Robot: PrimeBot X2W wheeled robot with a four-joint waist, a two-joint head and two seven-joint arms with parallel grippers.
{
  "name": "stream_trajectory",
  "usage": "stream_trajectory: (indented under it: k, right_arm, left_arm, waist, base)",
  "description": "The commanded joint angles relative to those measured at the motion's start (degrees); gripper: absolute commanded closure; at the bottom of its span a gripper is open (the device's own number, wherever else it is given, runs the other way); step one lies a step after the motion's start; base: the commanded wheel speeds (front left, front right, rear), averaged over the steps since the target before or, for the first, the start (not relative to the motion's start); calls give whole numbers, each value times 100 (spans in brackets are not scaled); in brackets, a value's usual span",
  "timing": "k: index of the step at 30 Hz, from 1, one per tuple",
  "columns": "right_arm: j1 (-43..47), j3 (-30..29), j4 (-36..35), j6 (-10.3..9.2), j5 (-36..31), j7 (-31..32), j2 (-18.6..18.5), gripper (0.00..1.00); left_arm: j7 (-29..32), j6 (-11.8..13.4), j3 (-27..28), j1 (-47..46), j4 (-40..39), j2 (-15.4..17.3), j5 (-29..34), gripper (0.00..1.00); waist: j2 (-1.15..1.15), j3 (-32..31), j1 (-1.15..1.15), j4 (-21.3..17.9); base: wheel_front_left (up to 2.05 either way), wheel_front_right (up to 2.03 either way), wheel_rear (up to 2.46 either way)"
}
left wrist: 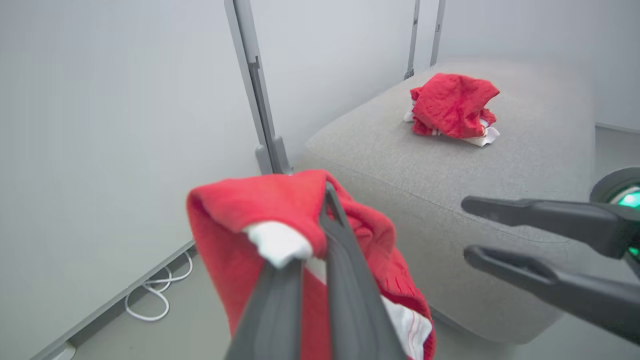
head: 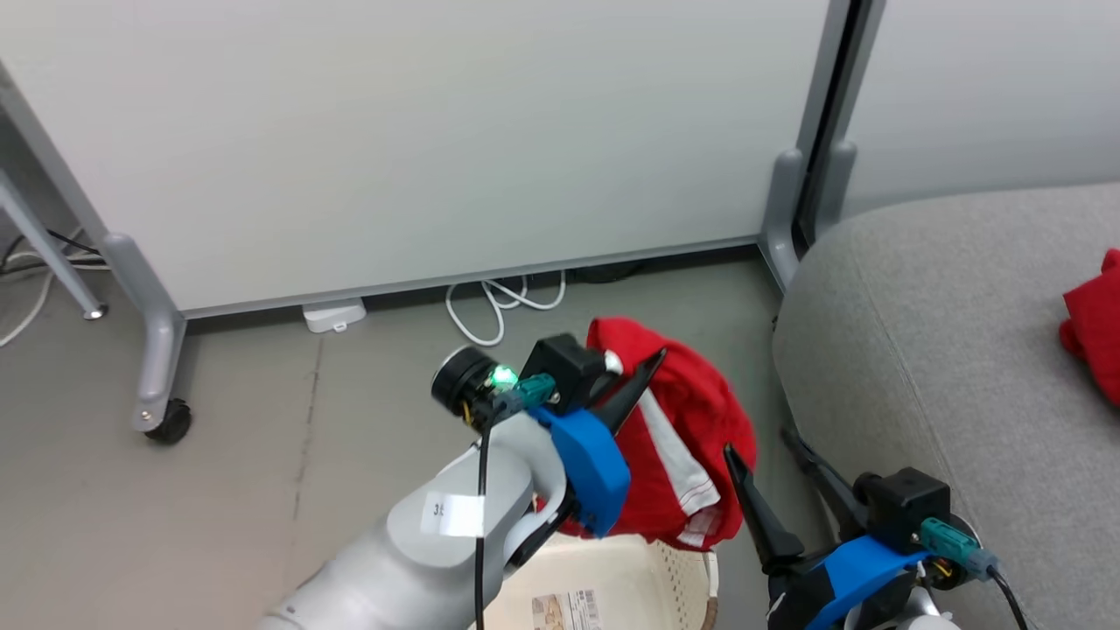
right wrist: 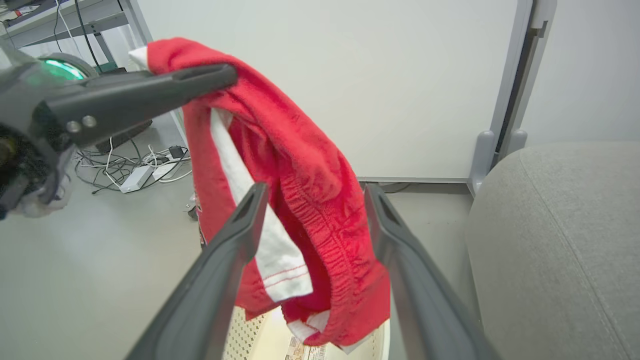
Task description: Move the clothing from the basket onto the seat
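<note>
Our left gripper [head: 656, 359], the farther from us, has its fingers pressed together on the top fold of 1 red garment [head: 691, 429], which hangs long-axis downward with its white-trimmed hem over the basket [head: 691, 569]. To its right our right gripper [head: 759, 444] stands spread and empty, its 2 fingers pointing up, between the hanging cloth and the seat [head: 945, 332]. Further right the other red garment [head: 1094, 324] lies on the cushion, so we judge the carry must go rightward over the seat's rounded edge; the right arm is nearer, yet the left has the hold.
</note>
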Motion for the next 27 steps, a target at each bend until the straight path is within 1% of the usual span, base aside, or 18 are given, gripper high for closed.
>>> stream_trajectory:
  k: [1,8,15,24,27]
  right_arm:
    - [93,31,7,3,10,35,13,0]
    - [-9,113,23,3,53,89,10,0]
    - [-87,147,13,3,56,120,10,0]
    - [-179,241,52,3,113,59,-8,0]
    - [-308,359,70,2,90,80,-53,0]
  left_arm:
    - [-26,-6,-35,-147,-72,-5,-59,100]
    - [-27,-6,-244,-647,-346,-5,-330,100]
    - [-25,-6,-424,-994,-436,-6,-585,100]
    - [-26,-6,-530,-991,-363,-5,-700,100]
    - [-26,-6,-553,-1002,-370,-5,-722,100]
  waist:
    - [-1,-124,2,124]
    - [-1,-211,2,231]
    - [-1,-248,2,266]
    - [-1,-147,2,193]
    - [-1,-106,2,162]
  base:
    - [0,0,0]
    - [0,0,0]
    - [0,0,0]
    - [0,0,0]
    - [0,0,0]
